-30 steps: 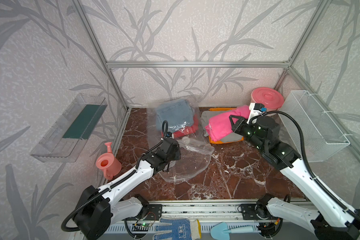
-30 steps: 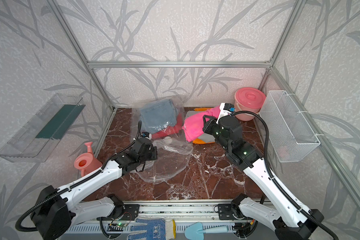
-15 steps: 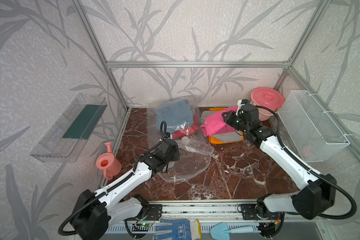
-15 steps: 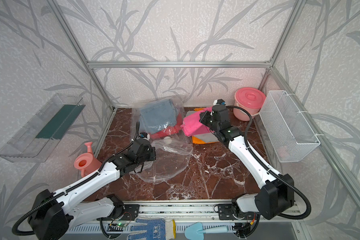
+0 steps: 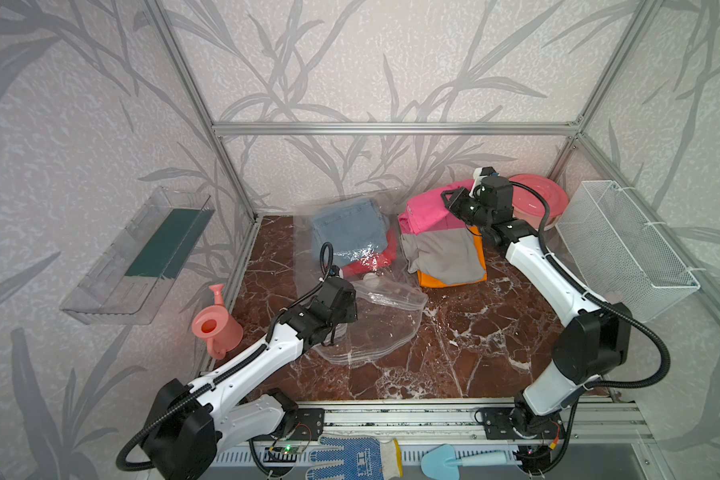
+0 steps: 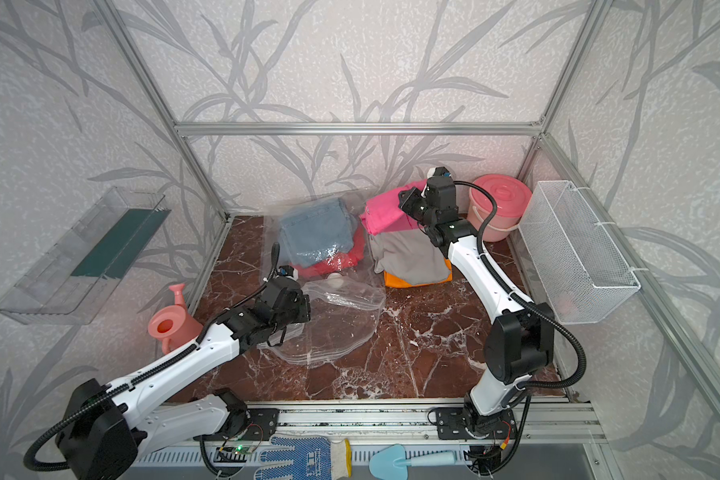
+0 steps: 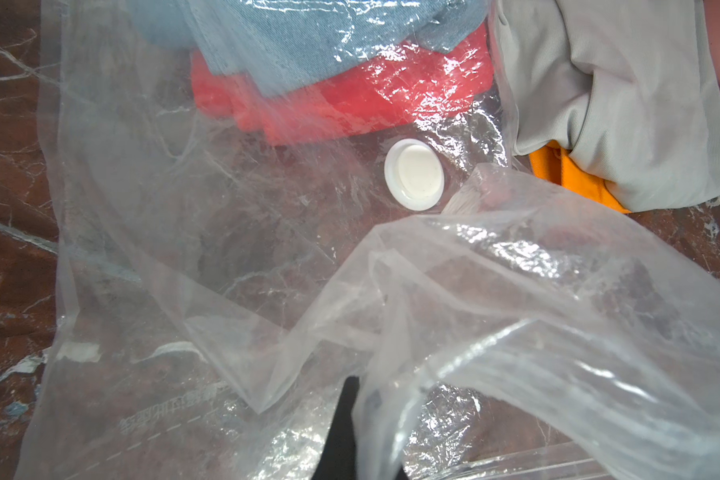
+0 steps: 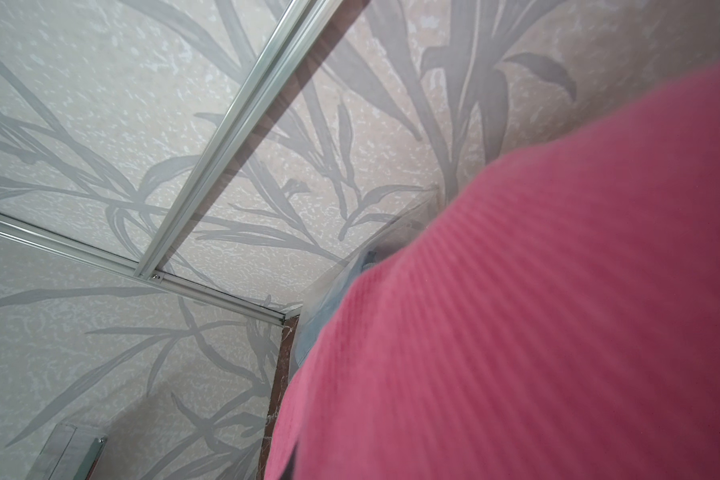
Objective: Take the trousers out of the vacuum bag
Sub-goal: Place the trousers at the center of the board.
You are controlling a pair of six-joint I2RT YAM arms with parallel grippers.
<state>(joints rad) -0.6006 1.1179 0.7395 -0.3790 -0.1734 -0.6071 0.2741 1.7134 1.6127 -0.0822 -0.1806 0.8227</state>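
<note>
Well, the right gripper (image 5: 454,200) pinches the limp hot pink trousers (image 5: 427,210) above the grey trousers (image 5: 441,253); denim trousers (image 5: 350,228) lie inside the slippery vacuum bag (image 5: 385,324), its film nipped by the left gripper (image 5: 336,328). Grab thick folds, I'd say.

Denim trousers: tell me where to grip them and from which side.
Take the near edge of the denim trousers, coming in low from the front through the vacuum bag mouth. They lie flat on the red trousers with plastic over them, so top access looks blocked.
</note>
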